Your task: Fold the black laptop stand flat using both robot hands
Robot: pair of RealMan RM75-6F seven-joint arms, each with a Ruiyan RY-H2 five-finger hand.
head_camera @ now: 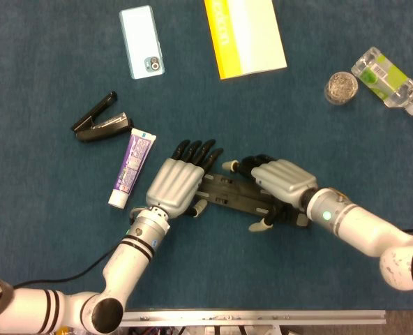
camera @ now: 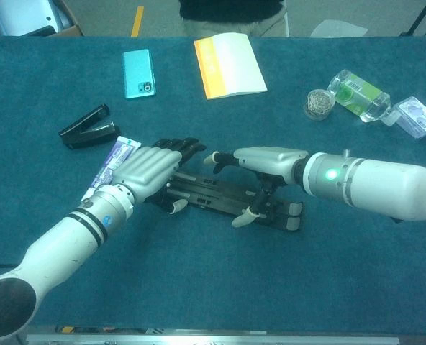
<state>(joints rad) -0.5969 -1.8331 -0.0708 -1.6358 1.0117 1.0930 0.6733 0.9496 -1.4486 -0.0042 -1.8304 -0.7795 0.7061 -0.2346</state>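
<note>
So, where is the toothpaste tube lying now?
In the head view the toothpaste tube lies left of centre, just below the black stapler and beside the left hand.

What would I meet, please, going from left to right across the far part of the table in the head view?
Stapler → phone → yellow booklet → small round tin → clear bottle.

Phone [head_camera: 141,42], yellow booklet [head_camera: 245,35], stapler [head_camera: 100,123], toothpaste tube [head_camera: 131,169], clear bottle [head_camera: 383,76]
</note>
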